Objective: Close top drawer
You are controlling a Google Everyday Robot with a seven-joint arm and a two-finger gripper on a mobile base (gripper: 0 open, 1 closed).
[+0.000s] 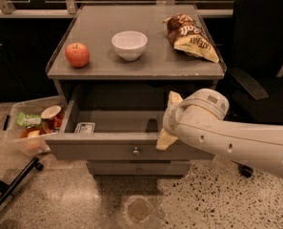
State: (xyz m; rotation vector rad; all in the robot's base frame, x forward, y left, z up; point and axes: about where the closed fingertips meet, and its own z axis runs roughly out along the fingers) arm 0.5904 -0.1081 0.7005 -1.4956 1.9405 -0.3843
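Observation:
The top drawer (pixel 107 150) of the grey cabinet stands pulled out, with a flat grey front and a small round knob (pixel 136 151) at its centre. A small packet (pixel 85 127) lies inside at the left. My gripper (pixel 168 120) sits at the right part of the drawer front, on the end of my white arm (pixel 227 132), which comes in from the right. One cream fingertip (pixel 174 99) is above the drawer's opening and the other fingertip (pixel 164 141) is against the front panel. The fingers are spread apart and hold nothing.
On the cabinet top (pixel 98 66) are a red apple (pixel 77 54), a white bowl (pixel 129 44) and a chip bag (pixel 191 37). A lower drawer (pixel 138 168) is shut. A clear bin of food (pixel 29 128) sits on the floor at left. A black chair (pixel 260 61) stands at right.

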